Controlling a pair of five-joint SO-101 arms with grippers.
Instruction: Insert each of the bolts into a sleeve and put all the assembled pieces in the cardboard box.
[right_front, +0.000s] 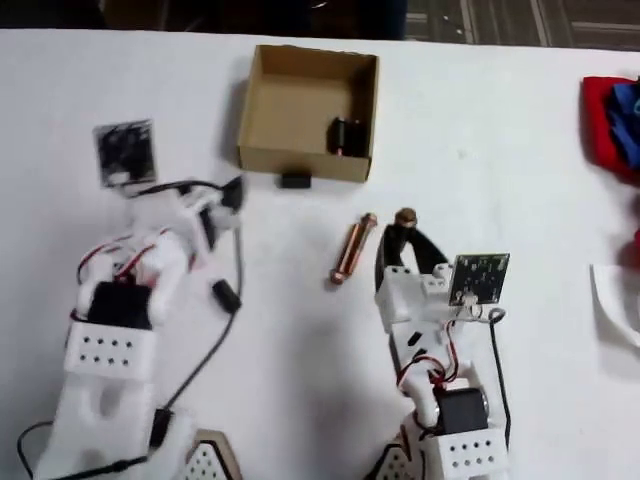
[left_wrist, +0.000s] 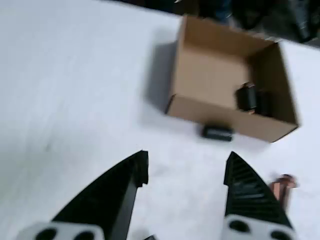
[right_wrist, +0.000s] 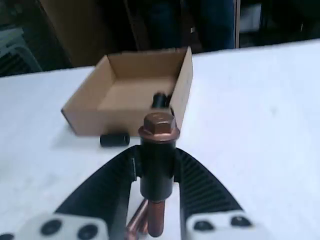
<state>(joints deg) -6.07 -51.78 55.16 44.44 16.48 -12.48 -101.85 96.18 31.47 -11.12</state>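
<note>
Right gripper (right_wrist: 156, 154) is clamped on a sleeve (right_wrist: 156, 180) with a bolt (right_wrist: 159, 127) stuck through it. Left gripper (left_wrist: 186, 157) is wide open, nothing in it. Box (right_front: 262, 100) sits at 12 o'clock on the table (right_front: 500, 150), with two assembled pieces (right_front: 346, 135) inside. Spare sleeve (right_front: 293, 180) is just beside the box at its 6 o'clock. Loose bolt (right_front: 352, 250) lies at the right gripper's 9.

1. No readable text, numbers or brand marks anywhere.
2. Dark square card (right_front: 125, 151) mounted on the left arm: blotchy pattern, no legible characters.
3. Second dark square (right_front: 481, 277): pale dots, nothing legible.
4. Cardboard box (right_front: 300, 100): plain brown faces, no print.
</note>
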